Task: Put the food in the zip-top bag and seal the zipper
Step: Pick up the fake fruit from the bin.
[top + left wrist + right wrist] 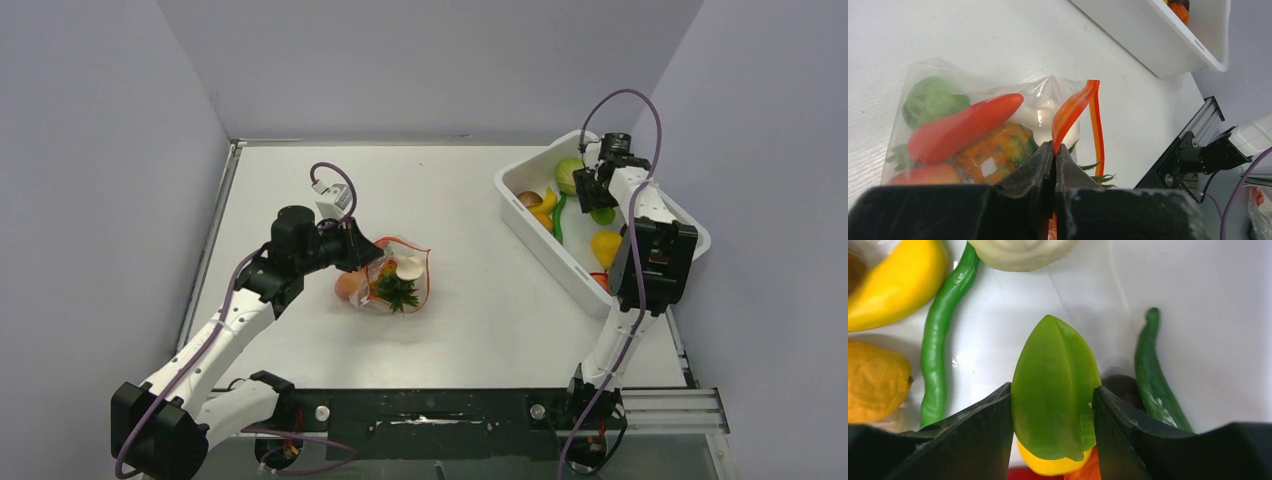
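The left gripper is pinched tight on the red-orange zipper of the bag. The bag is clear and crinkly, lies on the tabletop with its zipper strips apart, and has a red carrot, a green ball and a bumpy orange fruit inside. The right gripper squeezes a shiny green fruit with ridges, down in the white tub.

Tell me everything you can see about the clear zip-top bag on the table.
The zip-top bag is a thin, clear, crinkled plastic pouch lying on the white table. Its red-orange zipper is unsealed, the two strips apart, and the left gripper is shut on one strip. Inside lie a red carrot, a green ball, an orange bumpy fruit, a peach-coloured piece and a white piece.
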### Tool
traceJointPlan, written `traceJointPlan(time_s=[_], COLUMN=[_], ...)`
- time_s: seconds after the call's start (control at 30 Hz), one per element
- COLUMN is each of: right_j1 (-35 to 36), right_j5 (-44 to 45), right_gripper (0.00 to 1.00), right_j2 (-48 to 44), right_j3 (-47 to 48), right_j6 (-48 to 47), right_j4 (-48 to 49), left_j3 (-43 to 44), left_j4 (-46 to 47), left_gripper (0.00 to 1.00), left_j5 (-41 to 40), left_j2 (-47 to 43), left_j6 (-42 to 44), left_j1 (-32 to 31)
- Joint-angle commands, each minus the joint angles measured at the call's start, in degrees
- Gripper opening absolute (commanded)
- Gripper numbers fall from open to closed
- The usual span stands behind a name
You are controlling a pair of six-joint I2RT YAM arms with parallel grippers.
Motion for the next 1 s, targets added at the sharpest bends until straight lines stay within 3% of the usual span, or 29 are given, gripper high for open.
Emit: traceJointPlan(time_s=[0.0,0.33,0.63,0.97], right_j1=[-0.2,4.0,9.1,16.7], right_j5=[0.9,1.5,-10.4,-25.4], right_gripper=[0.44,0.43,0.44,0.44], right_j2=[-9.1,-17.8,-31.1,-46.5], right_j3=[-1.1,-4.6,-11.5,-21.7], right_j6=[3.1,8.3,13.1,16.0], right_j4=[4.3,2.5,5.7,15.4], left_j3=[0.6,3.2,6.9,6.1], left_j4=[4.1,6.8,11.5,15.4], left_gripper=[0.0,0.0,0.0,0.0], left_j5=[-1.1,2.4,5.8,3.1], left_j2=[-1.3,0.0,2.7,4.0], left_j6=[-2.5,-7.2,-13.9,-19.9], left_j1=[0.5,0.5,0.5,0.6])
